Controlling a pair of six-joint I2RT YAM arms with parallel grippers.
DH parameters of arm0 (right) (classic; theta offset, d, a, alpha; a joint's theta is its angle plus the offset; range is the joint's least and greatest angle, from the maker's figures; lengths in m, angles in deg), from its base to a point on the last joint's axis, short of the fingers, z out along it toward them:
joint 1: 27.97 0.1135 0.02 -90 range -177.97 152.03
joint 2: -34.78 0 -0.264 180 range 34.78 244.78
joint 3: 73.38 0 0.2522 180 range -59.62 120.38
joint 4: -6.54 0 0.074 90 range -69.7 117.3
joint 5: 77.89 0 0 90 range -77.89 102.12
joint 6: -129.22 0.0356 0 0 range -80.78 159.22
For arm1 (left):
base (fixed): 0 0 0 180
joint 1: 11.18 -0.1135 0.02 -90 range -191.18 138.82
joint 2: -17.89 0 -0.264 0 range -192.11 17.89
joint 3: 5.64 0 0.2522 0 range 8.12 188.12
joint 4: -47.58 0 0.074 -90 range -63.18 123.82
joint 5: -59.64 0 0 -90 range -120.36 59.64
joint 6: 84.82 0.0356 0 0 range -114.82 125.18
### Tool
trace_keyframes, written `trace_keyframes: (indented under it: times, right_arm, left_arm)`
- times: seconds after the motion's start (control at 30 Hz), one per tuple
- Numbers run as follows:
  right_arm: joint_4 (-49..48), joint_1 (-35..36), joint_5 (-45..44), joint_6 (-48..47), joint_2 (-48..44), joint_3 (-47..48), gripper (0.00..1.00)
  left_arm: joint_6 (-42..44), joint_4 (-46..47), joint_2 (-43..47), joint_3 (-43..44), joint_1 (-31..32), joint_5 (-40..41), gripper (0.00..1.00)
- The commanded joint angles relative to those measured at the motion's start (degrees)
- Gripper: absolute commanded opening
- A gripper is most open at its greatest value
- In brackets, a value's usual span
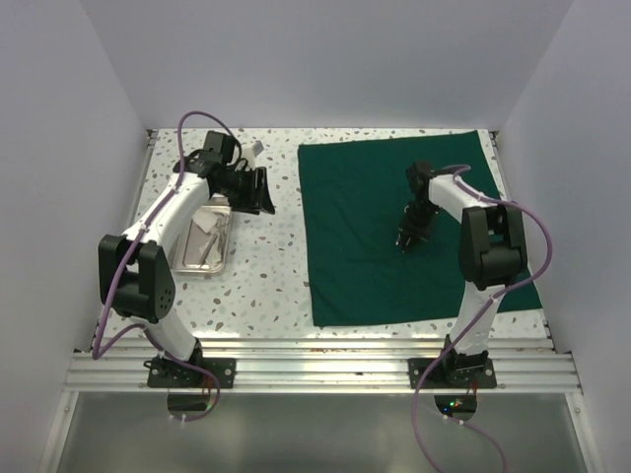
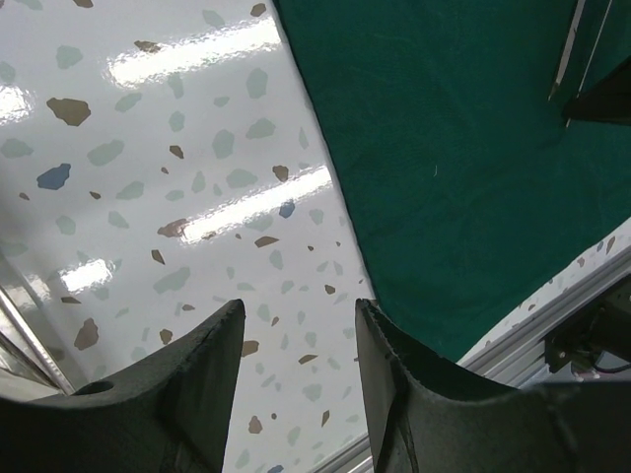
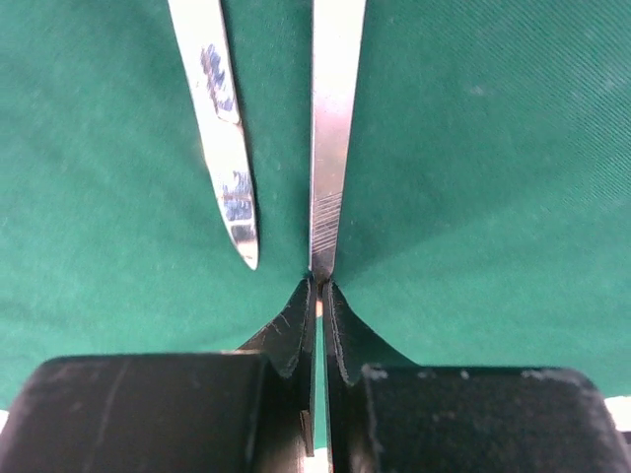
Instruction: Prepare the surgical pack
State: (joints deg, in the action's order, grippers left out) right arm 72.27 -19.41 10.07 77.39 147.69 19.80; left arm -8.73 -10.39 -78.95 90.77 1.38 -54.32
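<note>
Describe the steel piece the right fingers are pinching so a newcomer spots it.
On the dark green drape, find the right gripper. The straight steel strip is clamped by its tip between the fingers; the tilted strip left of it is not.

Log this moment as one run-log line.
right gripper: shut on steel instrument, over green drape | left gripper: open, empty, over table between steel tray and drape
</note>
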Motion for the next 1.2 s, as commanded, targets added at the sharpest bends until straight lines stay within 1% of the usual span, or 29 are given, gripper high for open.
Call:
trace_keyframes:
  times: [0.0, 0.13, 0.3, 0.37, 0.4, 0.43, 0.47, 0.5, 0.53, 0.57, 0.6, 0.63, 0.7, 0.73, 0.77, 0.8, 0.9, 1.07, 1.17]
  right_arm:
    - [4.11, -0.3, -1.03, -2.48, -5.58, 2.49, 0.0]
    - [5.43, -0.38, -0.68, -3.63, -6.2, 3.03, 0.0]
    - [4.12, -0.38, 0.54, -5.38, -7.78, 2.15, 0.0]
    - [0.35, -0.47, 5.01, -6.96, -9.01, 1.62, 0.0]
    - [-1.15, -0.21, 8.25, -8.97, -9.28, 1.44, 0.0]
    - [-3.34, 0.05, 14.2, -10.21, -9.28, 1.44, 0.0]
    - [-3.71, 0.58, 16.26, -12.4, -9.28, 1.88, 0.0]
    - [-4.15, 1.19, 17.67, -13.47, -9.37, 2.23, 0.0]
    - [-5.02, 2.68, 20.56, -14.61, -9.37, 2.58, 0.0]
    - [-5.38, 3.56, 21.37, -16.01, -9.98, 2.93, 0.0]
    - [-5.99, 5.57, 22.25, -16.55, -10.24, 3.11, 0.0]
    - [-7.74, 6.55, 24.87, -16.9, -10.77, 3.11, 0.0]
    - [-9.5, 10.23, 26.82, -17.08, -12.0, 3.29, 0.0]
    - [-11.6, 11.47, 27.96, -17.17, -12.26, 3.64, 0.0]
    - [-12.67, 12.7, 29.71, -16.3, -12.79, 3.73, 0.0]
    - [-13.72, 14.63, 30.25, -15.68, -12.88, 3.81, 0.0]
    - [-17.33, 17.44, 31.83, -12.52, -12.62, 4.34, 0.0]
    - [-16.99, 21.58, 31.22, -11.28, -9.72, 8.56, 0.0]
    - [-17.25, 23.43, 31.05, -10.84, -8.67, 10.49, 0.0]
  left_arm:
    - [0.29, 0.87, -1.07, 1.28, 0.01, -3.27, 0.53]
    - [-0.33, 1.66, -1.77, 0.76, -0.08, -5.03, 0.53]
    - [-0.59, 2.01, -1.95, 0.58, -0.08, -7.22, 0.53]
    - [-1.2, 2.89, -1.95, 0.14, -0.08, -9.07, 0.53]
    - [-1.64, 4.29, -2.04, -0.47, -0.08, -11.6, 0.53]
    - [-2.78, 5.35, -2.13, -0.82, -0.08, -13.28, 0.55]
    - [-3.83, 6.58, -2.21, -1.7, -0.34, -15.21, 0.55]
    - [-4.97, 9.37, -2.82, -2.05, -0.34, -19.24, 0.56]
    - [-7.68, 10.97, -3.27, -2.4, -0.34, -21.19, 0.57]
    - [-9.19, 12.46, -3.79, -3.02, -0.34, -23.04, 0.57]
    - [-10.86, 15.96, -4.84, -3.37, -0.34, -26.45, 0.57]
    - [-14.53, 18.08, -5.11, -3.72, -0.34, -27.96, 0.58]
    - [-18.06, 23.86, -5.9, -5.21, -0.25, -30.51, 0.59]
    - [-21.3, 25.56, -6.08, -5.66, -0.25, -31.05, 0.59]
    - [-22.81, 29.14, -6.26, -6.7, -0.25, -31.84, 0.59]
    - [-24.22, 30.92, -6.43, -7.41, -0.17, -32.11, 0.6]
    - [-30.54, 37.43, -6.52, -9.96, 0.19, -32.81, 0.6]
    - [-32.58, 39.37, -7.05, -9.97, 1.76, -31.15, 0.6]
    - [-33.11, 38.94, -7.58, -9.53, 2.91, -30.18, 0.6]
